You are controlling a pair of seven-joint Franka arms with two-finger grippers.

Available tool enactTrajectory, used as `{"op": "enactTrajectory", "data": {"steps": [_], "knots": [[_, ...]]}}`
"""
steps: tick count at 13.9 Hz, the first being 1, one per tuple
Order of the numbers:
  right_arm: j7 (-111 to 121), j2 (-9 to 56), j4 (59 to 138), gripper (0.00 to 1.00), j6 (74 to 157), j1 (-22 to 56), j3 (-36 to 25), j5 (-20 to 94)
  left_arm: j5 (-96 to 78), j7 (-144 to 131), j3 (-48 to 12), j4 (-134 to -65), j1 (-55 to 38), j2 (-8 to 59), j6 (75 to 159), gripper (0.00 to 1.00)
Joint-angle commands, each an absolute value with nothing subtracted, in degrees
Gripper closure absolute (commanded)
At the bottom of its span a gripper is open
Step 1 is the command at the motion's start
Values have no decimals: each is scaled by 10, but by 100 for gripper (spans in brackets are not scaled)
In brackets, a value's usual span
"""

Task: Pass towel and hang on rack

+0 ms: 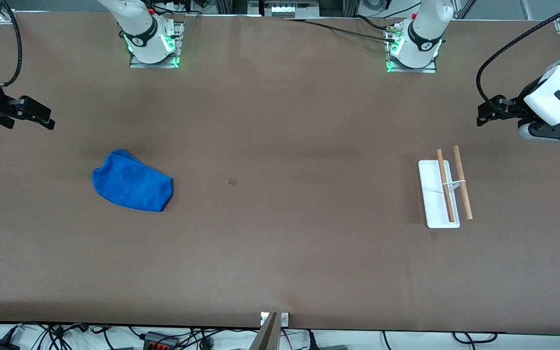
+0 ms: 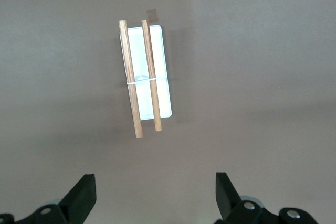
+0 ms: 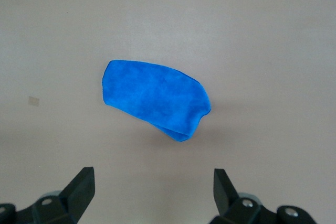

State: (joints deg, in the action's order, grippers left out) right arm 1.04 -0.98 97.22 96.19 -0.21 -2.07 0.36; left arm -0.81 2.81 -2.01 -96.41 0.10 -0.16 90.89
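I have both sets of fingers spread wide and holding nothing. My right gripper (image 3: 152, 192) hangs over the right arm's end of the table, above the crumpled blue towel (image 1: 131, 181) lying flat there. My left gripper (image 2: 156, 198) hangs at the left arm's end, above the rack (image 1: 443, 192), well apart from the towel.

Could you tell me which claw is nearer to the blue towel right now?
Right. The right claw hangs near the towel; the left claw hangs near the rack.
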Motion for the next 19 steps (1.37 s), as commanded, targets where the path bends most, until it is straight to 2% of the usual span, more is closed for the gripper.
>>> {"op": "enactTrajectory", "data": {"steps": [1, 13, 19], "knots": [[20, -11, 967, 0, 958, -9, -16, -3, -11, 39, -25, -936, 3, 13, 890, 0], [21, -13, 977, 0, 962, -8, -15, -4, -11, 38, -25, -935, 5, 14, 885, 0], [22, 84, 968, 0, 963, 25, -12, 1, -12, 33, -25, -937, 5, 13, 883, 0]]}}
